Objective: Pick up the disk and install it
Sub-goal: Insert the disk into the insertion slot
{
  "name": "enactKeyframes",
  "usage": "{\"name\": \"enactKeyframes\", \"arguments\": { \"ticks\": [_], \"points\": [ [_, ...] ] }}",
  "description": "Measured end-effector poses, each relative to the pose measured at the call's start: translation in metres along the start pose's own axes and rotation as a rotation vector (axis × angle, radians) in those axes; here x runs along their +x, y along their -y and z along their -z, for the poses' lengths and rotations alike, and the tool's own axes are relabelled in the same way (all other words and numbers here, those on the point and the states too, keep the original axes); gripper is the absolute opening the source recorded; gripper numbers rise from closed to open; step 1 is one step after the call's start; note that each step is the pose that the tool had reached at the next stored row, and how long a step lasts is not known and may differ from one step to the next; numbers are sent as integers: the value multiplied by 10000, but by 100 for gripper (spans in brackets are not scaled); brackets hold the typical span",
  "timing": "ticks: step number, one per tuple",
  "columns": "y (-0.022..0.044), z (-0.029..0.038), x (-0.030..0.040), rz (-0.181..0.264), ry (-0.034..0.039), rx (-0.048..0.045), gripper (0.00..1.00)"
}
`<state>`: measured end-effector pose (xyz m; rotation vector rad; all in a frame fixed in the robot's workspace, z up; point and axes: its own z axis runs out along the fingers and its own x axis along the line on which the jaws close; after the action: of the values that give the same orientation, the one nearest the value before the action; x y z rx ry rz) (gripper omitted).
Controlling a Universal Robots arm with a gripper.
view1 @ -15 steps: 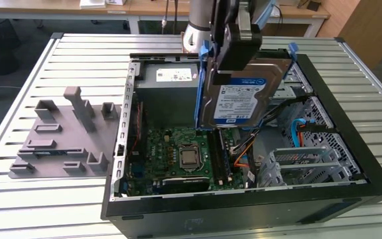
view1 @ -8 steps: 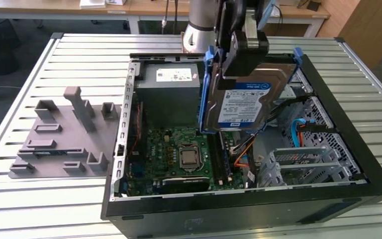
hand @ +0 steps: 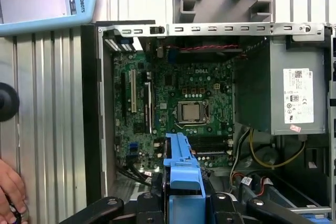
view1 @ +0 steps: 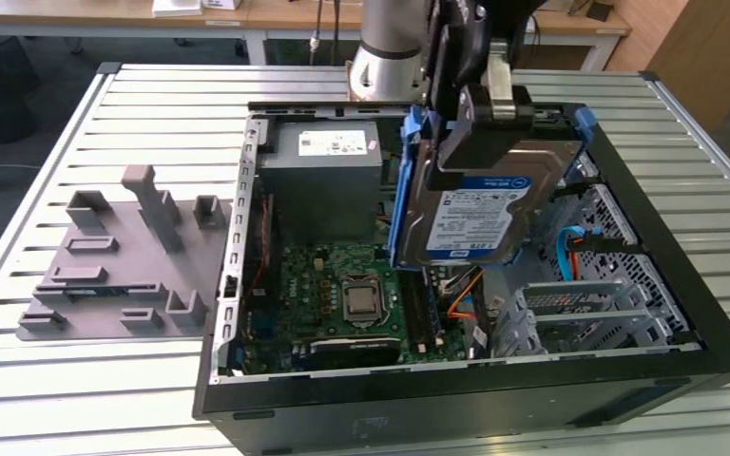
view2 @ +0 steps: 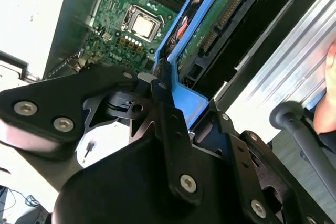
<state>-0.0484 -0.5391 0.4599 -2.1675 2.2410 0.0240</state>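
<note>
The disk [view1: 479, 214], a silver hard drive with a white-and-blue label and a blue plastic bracket, hangs tilted on edge above the open computer case [view1: 669, 285]. My gripper [view1: 492, 133] is shut on the drive's upper end, holding it over the case's middle and clear of the motherboard [view1: 339, 294]. In the second wrist view the black fingers [view2: 163, 85] clamp the blue bracket [view2: 191, 98], with the computer's green circuit board beside it. The first wrist view looks down along the blue bracket [hand: 184, 163] into the case.
A grey power-supply box [view1: 327, 171] fills the case's far corner. A metal drive cage [view1: 593, 313] and orange and blue cables lie at the exterior view's right. A grey fixture plate [view1: 124, 256] rests on the slatted table. A person's hand [hand: 10, 190] is near the case.
</note>
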Motion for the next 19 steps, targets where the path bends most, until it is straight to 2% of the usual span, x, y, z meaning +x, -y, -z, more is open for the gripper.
{"name": "enactKeyframes", "arguments": {
  "ticks": [4, 7, 13, 19],
  "points": [
    [123, -13, 15, 0, -2, 0, 36],
    [149, -20, 43, 0, -5, 0, 36],
    [170, -30, 159, 0, -16, 1, 36],
    [288, -47, 208, 0, -29, 1, 36]
  ]
}}
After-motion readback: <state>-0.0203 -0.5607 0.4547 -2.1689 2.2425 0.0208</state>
